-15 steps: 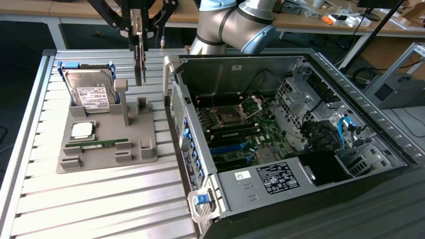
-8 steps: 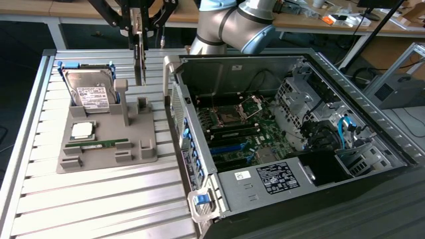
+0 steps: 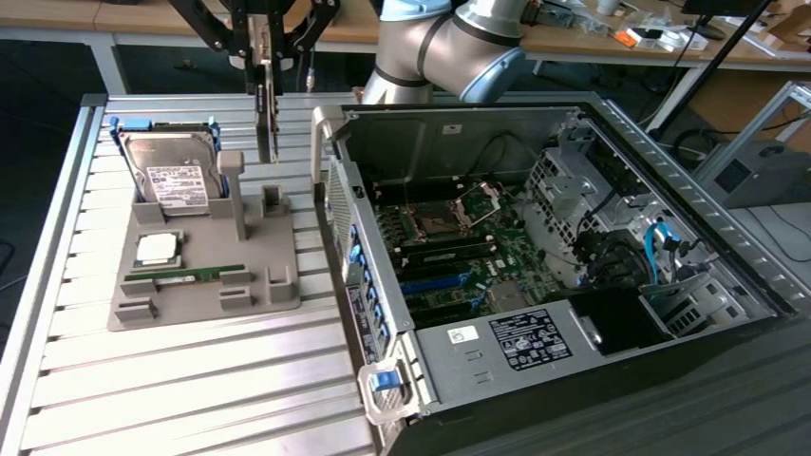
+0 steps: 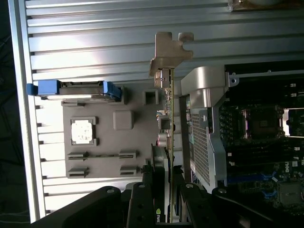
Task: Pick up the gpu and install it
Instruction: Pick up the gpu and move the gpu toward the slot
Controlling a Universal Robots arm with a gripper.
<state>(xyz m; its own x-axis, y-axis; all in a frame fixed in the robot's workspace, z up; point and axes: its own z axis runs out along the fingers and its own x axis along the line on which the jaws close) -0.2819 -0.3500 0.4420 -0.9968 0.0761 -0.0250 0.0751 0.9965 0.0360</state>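
Wrist view has the claw (image 4: 167, 192) pinching the gpu (image 4: 169, 118) by its flat faces, the card edge-on with its long axis running straight away from the claw to its silver bracket (image 4: 169, 50), between the grey parts tray (image 4: 108, 142) and the wall of the open computer case (image 4: 204, 142).

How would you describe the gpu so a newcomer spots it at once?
Find the open computer case, then the grey tray on the exterior view's left of it. Near the tray's case-side edge the gripper holds the gpu off the tray. Unlike the hard drive and memory stick seated in the tray, it hangs edge-on, a thin card.
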